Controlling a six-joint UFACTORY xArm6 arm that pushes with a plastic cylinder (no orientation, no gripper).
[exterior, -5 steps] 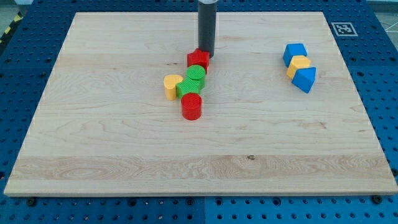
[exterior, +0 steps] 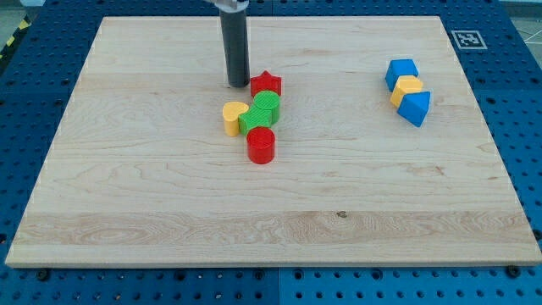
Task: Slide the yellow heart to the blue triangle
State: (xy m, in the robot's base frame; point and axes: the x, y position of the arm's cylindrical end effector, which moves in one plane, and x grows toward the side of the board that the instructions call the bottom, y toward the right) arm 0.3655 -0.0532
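Near the middle of the wooden board (exterior: pixel 169 203), slightly toward the view's left and top, sits the yellow heart (exterior: pixel 233 118), a small, glossy plastic block seen partly from the side. Its lobes seem to face the view's right, where it touches the green block (exterior: pixel 253 120), though its long axis cannot be told for sure at this size. That green block has a ribbed top, and a second green block (exterior: pixel 268 105), round and ribbed too, lies against it toward the view's top right. A red star (exterior: pixel 267 84) tops this cluster and a red cylinder (exterior: pixel 262 146) closes it at the view's bottom, just below the lower green piece. Well apart, at the view's right, the blue triangle (exterior: pixel 415 107) lies at the bottom of a short slanted row, touching a yellow block (exterior: pixel 406 88), with a blue cube-like block (exterior: pixel 400 72) above that. The board is pale, light-grained wood on a blue perforated table (exterior: pixel 525 127). My tip (exterior: pixel 238 84) ends a straight dark rod with nothing to open or grasp; it stands on the board just to the view's left of the red star, close to it or barely touching, and above the yellow heart without touching it.
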